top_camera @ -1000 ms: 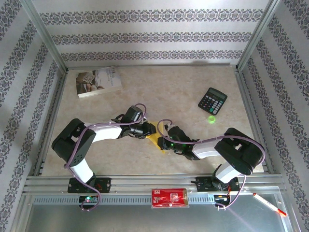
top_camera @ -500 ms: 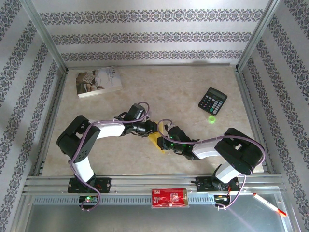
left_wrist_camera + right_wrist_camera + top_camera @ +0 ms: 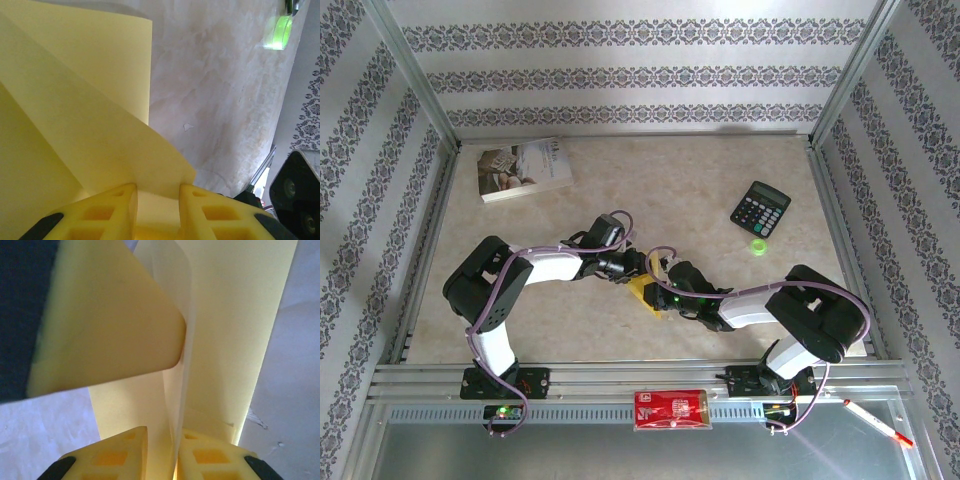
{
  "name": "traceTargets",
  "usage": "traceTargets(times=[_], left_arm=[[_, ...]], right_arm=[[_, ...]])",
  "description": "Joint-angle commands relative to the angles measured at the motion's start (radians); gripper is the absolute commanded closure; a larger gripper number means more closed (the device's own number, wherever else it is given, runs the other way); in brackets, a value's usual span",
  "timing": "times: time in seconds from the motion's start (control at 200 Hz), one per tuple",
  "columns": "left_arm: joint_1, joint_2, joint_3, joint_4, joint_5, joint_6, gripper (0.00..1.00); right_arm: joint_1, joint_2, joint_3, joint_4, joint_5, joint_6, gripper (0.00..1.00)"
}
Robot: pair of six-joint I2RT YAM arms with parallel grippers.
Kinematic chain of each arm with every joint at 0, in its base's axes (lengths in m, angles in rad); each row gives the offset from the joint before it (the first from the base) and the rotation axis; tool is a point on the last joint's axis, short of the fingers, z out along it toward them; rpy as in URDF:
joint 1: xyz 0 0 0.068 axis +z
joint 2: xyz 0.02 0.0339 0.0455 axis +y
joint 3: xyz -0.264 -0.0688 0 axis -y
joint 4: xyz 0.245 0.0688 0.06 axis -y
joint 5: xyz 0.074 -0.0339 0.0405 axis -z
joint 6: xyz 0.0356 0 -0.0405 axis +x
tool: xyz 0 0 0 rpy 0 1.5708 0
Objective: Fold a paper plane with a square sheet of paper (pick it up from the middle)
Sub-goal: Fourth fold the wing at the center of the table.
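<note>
Shifted since the earlier frame: the left arm's elbow is swung right and the left claw (image 3: 634,268) is brought closer to the right claw (image 3: 658,272); the right arm is seen in the same place, its fingers eased slightly apart. The folded yellow paper (image 3: 644,292) is found at mid-table between the two claws, partly covered by them, one corner lying on the table (image 3: 720,170).

In the left wrist view, a fold of the yellow paper (image 3: 75,100) is between the parted fingers of the left claw (image 3: 157,192) and is raised off the surface. In the right wrist view, the fingers of the right claw (image 3: 162,436) are parted a little, with an upright edge of the yellow paper (image 3: 230,315) passing between them, touching one finger, clear of the other.

A book (image 3: 525,167) is noted at the far left, a calculator (image 3: 761,208) at the far right, with a small green object (image 3: 758,247) just beside it. A red packet (image 3: 670,410) and a pen (image 3: 878,422) are left on the near rail.
</note>
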Motion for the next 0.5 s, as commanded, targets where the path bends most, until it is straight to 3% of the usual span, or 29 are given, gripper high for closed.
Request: traceTargets(times=[0.0,0.495], left_arm=[[-0.014,0.019,0.023,-0.018,0.012,0.035,0.72],[-0.014,0.029,0.026,-0.028,0.012,0.051,0.73]], right_arm=[[-0.013,-0.006,-0.002,-0.067,-0.005,0.001,0.78],[-0.024,-0.057,0.008,-0.110,-0.019,0.014,0.76]])
